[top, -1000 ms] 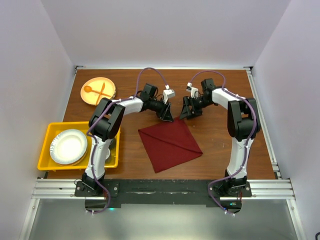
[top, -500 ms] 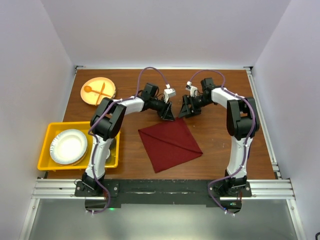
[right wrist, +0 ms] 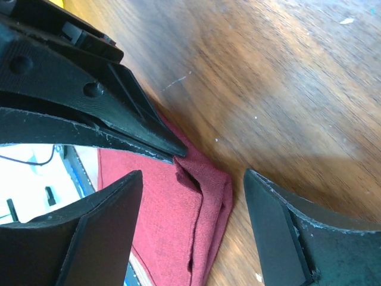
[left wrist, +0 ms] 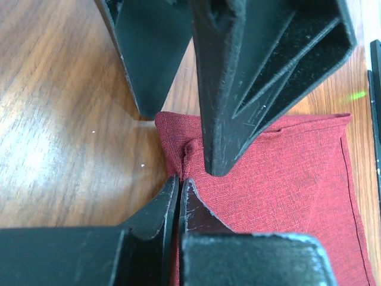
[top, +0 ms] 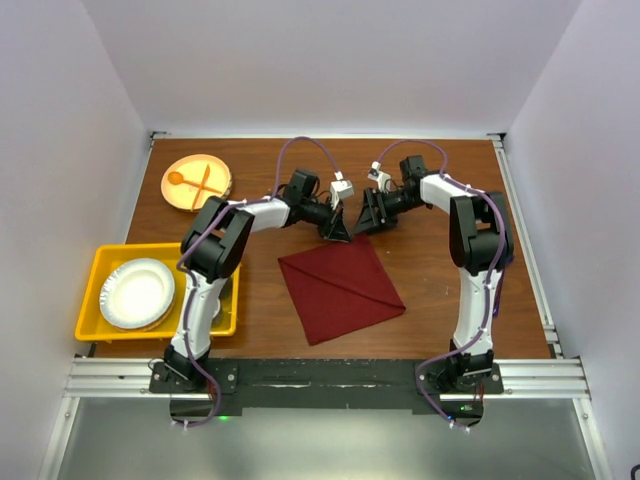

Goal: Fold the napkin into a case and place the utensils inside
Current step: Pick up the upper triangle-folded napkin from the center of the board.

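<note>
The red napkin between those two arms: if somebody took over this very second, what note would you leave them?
Left gripper: shut on the far corner of the napkin.
Right gripper: open, jaws straddling that same corner, not gripping.
Napkin: flat between the arms, a diagonal crease across it, corner layers doubled.
Utensils: on the orange plate at the far left.
Done: at most a first fold, it seems.
To do: fold it into the case, then slide the utensils in.

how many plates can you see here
2. An orange plate sits at the far left of the top view. A white plate lies in the yellow tray at the near left; it may be a stack, so more could be hidden under it.
</note>
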Robot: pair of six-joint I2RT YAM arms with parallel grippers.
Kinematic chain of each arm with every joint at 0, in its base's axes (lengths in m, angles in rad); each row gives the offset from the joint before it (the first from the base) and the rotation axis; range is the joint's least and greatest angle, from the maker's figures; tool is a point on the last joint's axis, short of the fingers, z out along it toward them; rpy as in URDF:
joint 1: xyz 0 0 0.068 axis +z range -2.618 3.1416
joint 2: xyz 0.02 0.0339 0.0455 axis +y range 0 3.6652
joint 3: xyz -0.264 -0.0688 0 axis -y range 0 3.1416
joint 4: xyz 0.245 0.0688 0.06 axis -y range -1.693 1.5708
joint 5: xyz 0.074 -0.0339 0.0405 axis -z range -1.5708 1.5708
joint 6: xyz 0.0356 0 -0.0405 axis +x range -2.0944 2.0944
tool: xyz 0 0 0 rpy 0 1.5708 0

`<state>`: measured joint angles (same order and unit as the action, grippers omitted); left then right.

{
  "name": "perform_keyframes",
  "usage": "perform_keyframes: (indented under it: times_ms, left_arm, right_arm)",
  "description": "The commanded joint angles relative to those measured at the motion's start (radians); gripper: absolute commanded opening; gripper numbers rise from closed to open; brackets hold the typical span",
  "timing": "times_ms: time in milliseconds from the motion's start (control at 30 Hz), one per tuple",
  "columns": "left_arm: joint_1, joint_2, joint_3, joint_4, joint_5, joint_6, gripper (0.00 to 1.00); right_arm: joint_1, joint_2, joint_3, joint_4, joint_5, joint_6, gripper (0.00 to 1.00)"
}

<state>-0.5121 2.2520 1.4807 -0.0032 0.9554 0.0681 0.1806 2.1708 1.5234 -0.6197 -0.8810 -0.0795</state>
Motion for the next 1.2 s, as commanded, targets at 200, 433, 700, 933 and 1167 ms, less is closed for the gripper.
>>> perform_keyframes:
  times_ms: [200, 433, 700, 933, 1167]
  left_arm:
    - [-0.005, -0.118, -0.063, 0.129, 0.040, -0.014, 0.00]
    - [-0.006, -0.115, -0.065, 0.105, 0.036, 0.007, 0.00]
    - [-0.006, -0.117, -0.066, 0.101, 0.037, 0.015, 0.00]
    - [0.014, -0.170, -0.094, 0.030, 0.042, 0.059, 0.46]
    - [0.165, -0.236, -0.093, -0.358, 0.046, 0.438, 0.67]
  right_arm:
    - [0.002, 0.066, -0.009, -0.032, -0.022, -0.088, 0.67]
    - [0.002, 0.063, -0.002, -0.070, -0.088, -0.117, 0.57]
    - [0.002, 0.063, 0.024, -0.141, -0.085, -0.192, 0.33]
    - [0.002, 0.035, 0.037, -0.172, -0.090, -0.239, 0.00]
    - [0.007, -0.038, 0.012, -0.201, -0.095, -0.331, 0.00]
